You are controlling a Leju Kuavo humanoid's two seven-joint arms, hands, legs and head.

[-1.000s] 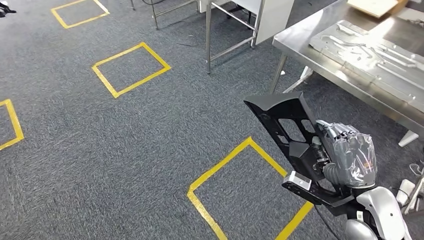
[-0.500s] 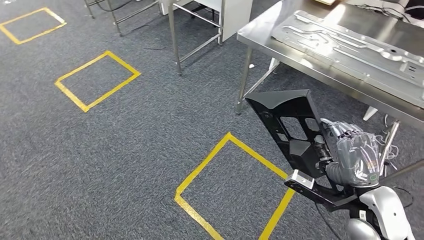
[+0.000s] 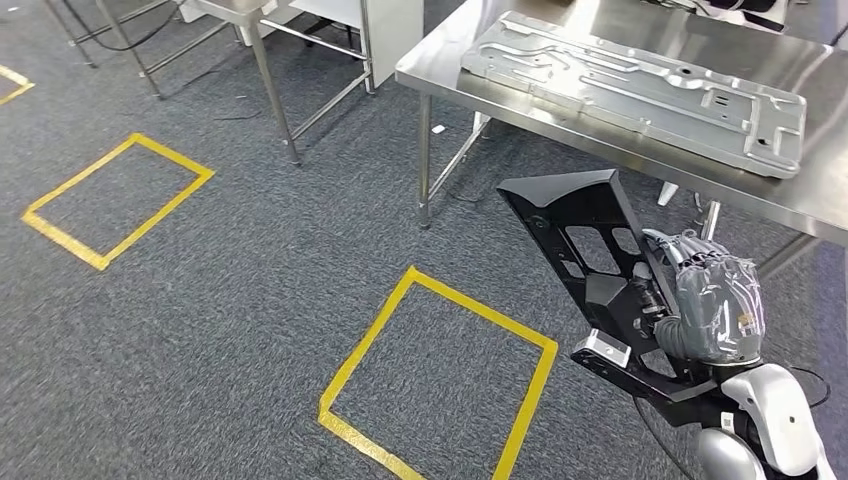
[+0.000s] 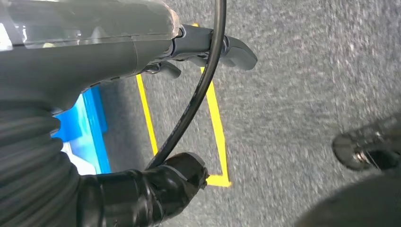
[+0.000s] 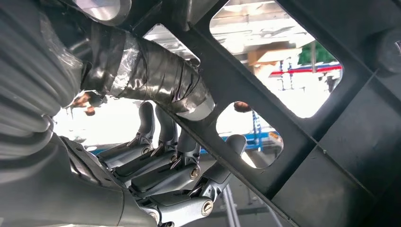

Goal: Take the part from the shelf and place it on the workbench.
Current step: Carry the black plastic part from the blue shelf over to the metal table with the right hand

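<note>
While the right robot hand (image 3: 712,305) grasped the black part (image 3: 590,260) above the carpet, near the table (image 3: 640,140), the left robot hand (image 4: 142,52) hung with fingers open, holding nothing.

The near part of the steel workbench (image 3: 560,105) is largely taken up by a long pressed metal panel (image 3: 640,75), so bare surface is left only as a narrow strip along the front edge and at the right end. The black part (image 3: 590,250), gripped in the right hand (image 3: 715,305), is held below the benchtop edge, just beside a table leg (image 3: 425,160). Open carpet (image 3: 250,290) lies to the left.
</note>
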